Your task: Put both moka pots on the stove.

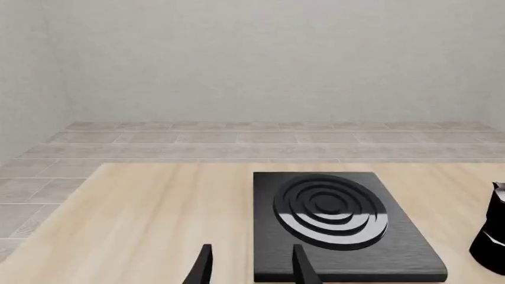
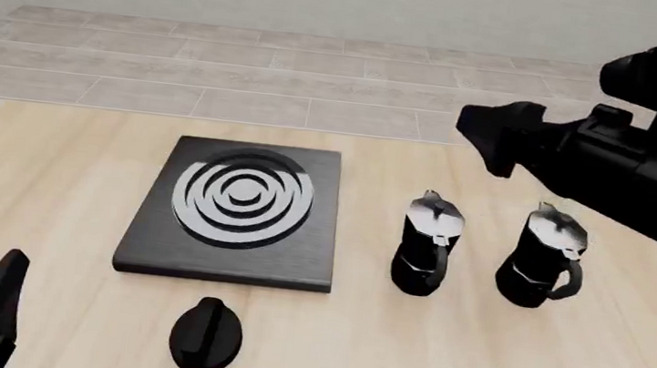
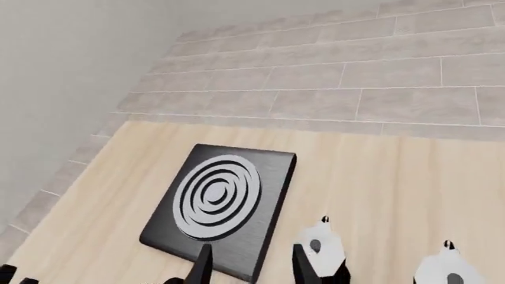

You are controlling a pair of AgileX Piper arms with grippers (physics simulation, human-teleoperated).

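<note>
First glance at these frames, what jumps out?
The stove, a black slab with silver-white rings, lies left of centre on the table. Two moka pots stand upright side by side to its right, off the stove. The right hand hangs above and beyond them; a black oval knob lies near the stove's front edge.

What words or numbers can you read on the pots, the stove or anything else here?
None: no words, numbers or brand marks show in any view.
The stove has only silver rings.
The two moka pots are plain black with silvery lids.
The black oval knob is blank.
The wooden table and both arms carry no labels.
</note>
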